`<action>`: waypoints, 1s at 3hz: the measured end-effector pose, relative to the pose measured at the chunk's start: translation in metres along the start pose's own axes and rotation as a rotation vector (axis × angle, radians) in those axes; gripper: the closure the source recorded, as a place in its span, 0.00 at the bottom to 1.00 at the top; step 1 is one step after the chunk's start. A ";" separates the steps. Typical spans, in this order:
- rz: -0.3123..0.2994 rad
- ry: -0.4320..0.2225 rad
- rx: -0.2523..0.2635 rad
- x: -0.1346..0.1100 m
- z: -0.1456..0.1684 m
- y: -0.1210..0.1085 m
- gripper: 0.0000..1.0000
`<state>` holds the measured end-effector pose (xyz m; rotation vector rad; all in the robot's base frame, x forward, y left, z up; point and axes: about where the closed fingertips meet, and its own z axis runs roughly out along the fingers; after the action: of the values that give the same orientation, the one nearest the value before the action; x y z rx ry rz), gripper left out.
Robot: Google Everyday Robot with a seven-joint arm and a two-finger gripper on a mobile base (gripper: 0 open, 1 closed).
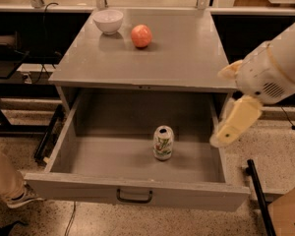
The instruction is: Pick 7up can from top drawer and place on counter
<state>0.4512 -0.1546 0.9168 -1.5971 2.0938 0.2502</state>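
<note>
Grey counter (pixel 162 58) square in view, smooth and slightly glossy, its front edge facing us. Far left corner: a white bowl (pixel 108 21), sitting upright. Just to its right and a touch nearer, a red-orange apple (pixel 141 35), close to the bowl but not touching it. Both rest directly on the surface. The gripper (pixel 233 117) hangs off the counter's near right corner, outside its edge.
</note>
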 end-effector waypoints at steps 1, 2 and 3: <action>0.082 -0.183 -0.072 -0.022 0.063 0.010 0.00; 0.099 -0.224 -0.055 -0.034 0.065 0.004 0.00; 0.098 -0.222 -0.056 -0.034 0.065 0.005 0.00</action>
<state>0.4708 -0.0966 0.8763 -1.4275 2.0095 0.5000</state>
